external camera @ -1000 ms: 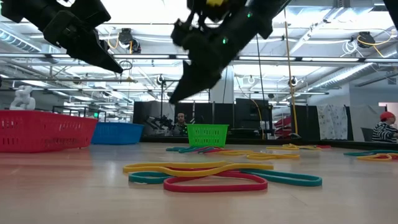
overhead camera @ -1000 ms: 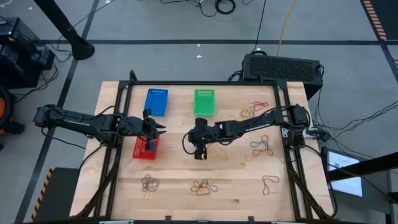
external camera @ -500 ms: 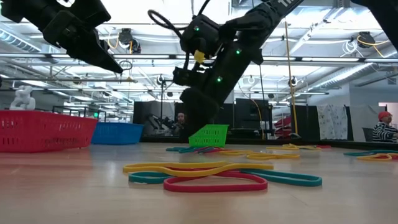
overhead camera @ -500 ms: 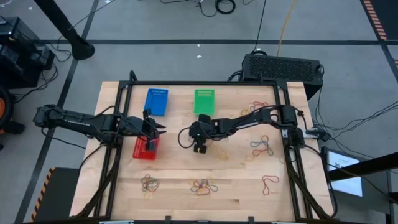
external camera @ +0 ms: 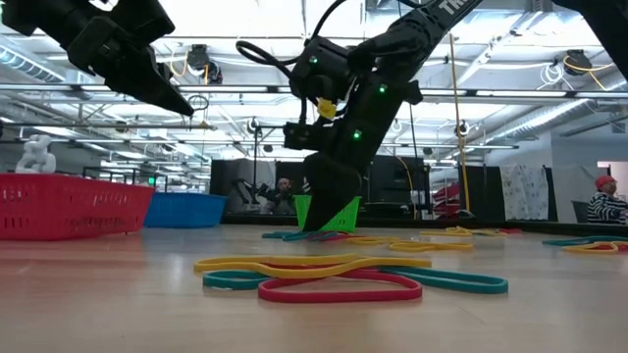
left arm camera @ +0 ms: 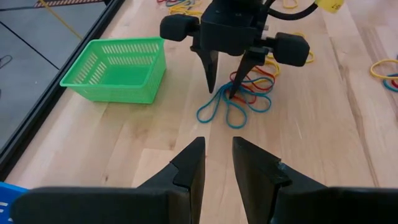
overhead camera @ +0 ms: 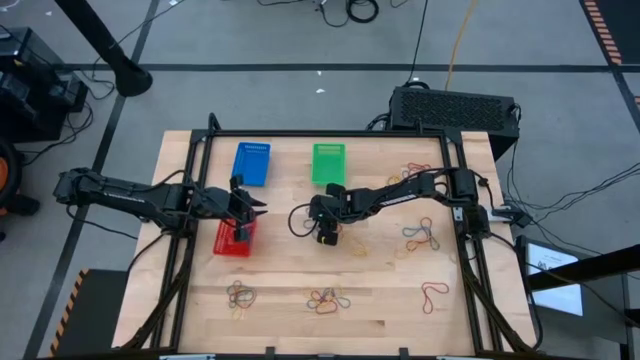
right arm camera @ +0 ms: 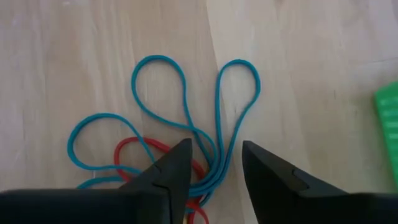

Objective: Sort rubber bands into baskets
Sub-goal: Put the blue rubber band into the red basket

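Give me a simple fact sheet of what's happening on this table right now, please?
Right gripper: jaws open, lowered onto a tangle of blue and red rubber bands near the green basket
Left gripper: hovering above the red basket, nothing visibly held
Blue basket: at the table's far side, beside the green one
Other rubber bands: scattered in small clusters along the near edge and right side
Sorting progress: green and blue baskets look empty; the red one is partly hidden

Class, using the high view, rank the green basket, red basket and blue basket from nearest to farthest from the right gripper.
1. Green basket: just beyond the right gripper, toward the table's far edge.
2. Red basket: off to its left, under the left arm.
3. Blue basket: far-left corner, though only a little farther than the red one.
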Controlling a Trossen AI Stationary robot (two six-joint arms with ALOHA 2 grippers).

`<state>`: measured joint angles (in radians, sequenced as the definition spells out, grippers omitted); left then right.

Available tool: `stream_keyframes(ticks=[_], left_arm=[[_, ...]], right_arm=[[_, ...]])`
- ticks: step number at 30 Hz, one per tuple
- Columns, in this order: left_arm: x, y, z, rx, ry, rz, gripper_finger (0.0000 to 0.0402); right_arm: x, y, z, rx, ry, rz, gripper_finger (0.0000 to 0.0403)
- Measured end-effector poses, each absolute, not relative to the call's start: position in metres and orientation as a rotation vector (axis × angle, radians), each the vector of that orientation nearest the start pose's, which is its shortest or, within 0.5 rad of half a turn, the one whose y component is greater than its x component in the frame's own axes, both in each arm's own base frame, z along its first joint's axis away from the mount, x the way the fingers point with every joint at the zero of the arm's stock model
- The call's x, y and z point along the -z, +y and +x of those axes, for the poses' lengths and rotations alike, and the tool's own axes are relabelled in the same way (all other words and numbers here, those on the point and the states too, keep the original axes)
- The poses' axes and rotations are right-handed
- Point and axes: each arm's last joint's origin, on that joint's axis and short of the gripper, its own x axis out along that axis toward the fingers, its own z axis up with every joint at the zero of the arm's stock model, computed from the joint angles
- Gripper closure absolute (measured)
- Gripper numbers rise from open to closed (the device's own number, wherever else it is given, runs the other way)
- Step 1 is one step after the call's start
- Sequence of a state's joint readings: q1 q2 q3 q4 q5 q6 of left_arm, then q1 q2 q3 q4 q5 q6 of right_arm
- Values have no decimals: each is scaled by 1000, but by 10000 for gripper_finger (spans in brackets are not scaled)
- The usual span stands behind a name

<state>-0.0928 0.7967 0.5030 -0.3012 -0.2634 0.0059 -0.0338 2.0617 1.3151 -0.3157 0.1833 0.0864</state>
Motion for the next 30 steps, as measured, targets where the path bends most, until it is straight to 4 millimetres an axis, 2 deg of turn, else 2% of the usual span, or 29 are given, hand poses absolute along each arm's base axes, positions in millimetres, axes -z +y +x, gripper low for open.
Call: stream_keyframes(ticks=[4,9,14,21,30], left_arm=[[-225,-8,167,-164,587,111,311],[-225,-8,167,-163,586,111,311],[-225,-8,167,-163,587,111,311],[-225,-8,167,-162,587,111,311],[-224,-8,166,-162,600,113,311]], right_arm=[[-130,-19,411,240,1053,-1,299],[-129,-22,411,245,1056,11,386],[-135,-24,412,258,1028,19,399],[-182,-11,415,227,854,-4,402],[-236,25,405,161,670,-41,403]])
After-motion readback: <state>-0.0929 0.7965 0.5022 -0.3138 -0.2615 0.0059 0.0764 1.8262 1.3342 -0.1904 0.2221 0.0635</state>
